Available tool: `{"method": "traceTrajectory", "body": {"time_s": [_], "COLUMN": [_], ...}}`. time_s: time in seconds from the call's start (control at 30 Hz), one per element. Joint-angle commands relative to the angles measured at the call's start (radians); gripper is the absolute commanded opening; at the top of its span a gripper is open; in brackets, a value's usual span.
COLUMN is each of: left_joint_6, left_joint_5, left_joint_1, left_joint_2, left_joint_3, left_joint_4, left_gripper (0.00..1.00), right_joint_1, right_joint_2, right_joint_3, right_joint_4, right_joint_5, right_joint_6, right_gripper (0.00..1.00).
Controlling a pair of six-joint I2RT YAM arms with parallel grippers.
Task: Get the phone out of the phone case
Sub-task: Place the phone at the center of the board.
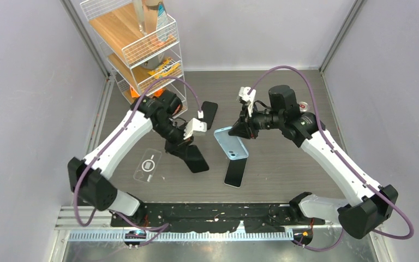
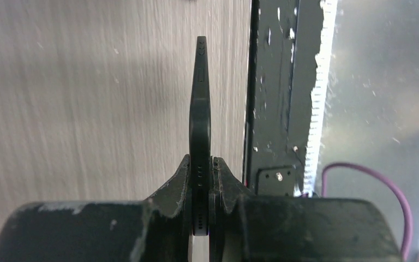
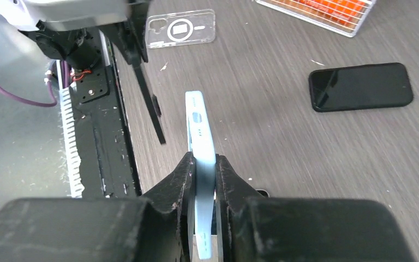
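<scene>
My right gripper (image 1: 240, 131) is shut on a light-blue phone case (image 1: 231, 143), which it holds tilted above the table. In the right wrist view the light-blue phone case (image 3: 201, 131) stands edge-on between the fingers of the right gripper (image 3: 204, 164). A phone (image 1: 235, 173) with a dark screen and pale rim lies flat just below it. My left gripper (image 1: 181, 146) is shut on a thin black slab (image 1: 192, 158), a phone or a case. The black slab (image 2: 200, 103) shows edge-on in the left wrist view, clamped in the left gripper (image 2: 201, 164).
A clear case (image 1: 148, 165) lies flat left of the left gripper; the clear case (image 3: 181, 28) also shows in the right wrist view. Another black phone (image 1: 209, 113) rests at the back centre. A wire rack (image 1: 142, 49) stands at the back left. The black base rail (image 1: 213, 214) runs along the near edge.
</scene>
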Motion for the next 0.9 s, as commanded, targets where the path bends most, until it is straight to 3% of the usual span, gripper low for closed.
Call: {"method": "traceTrajectory", "body": {"time_s": [0.0, 0.37, 0.6, 0.87], "left_joint_6": [0.225, 0.153, 0.161, 0.175], "left_joint_5": [0.045, 0.005, 0.044, 0.047], "left_joint_1": [0.092, 0.108, 0.096, 0.002], "left_joint_2": [0.099, 0.169, 0.306, 0.485], "left_joint_3": [0.067, 0.038, 0.169, 0.292], "left_joint_4": [-0.307, -0.166, -0.216, -0.318], "left_gripper": [0.01, 0.00, 0.00, 0.00], "right_joint_1": [-0.019, -0.071, -0.107, -0.172], "right_joint_2": [-0.066, -0.154, -0.209, -0.245], "right_joint_3": [-0.011, -0.116, -0.179, -0.189], "right_joint_4": [0.032, 0.080, 0.090, 0.091], "right_joint_5": [0.050, 0.072, 0.083, 0.061], "right_joint_6": [-0.024, 0.002, 0.000, 0.029], "right_gripper": [0.05, 0.05, 0.05, 0.05]}}
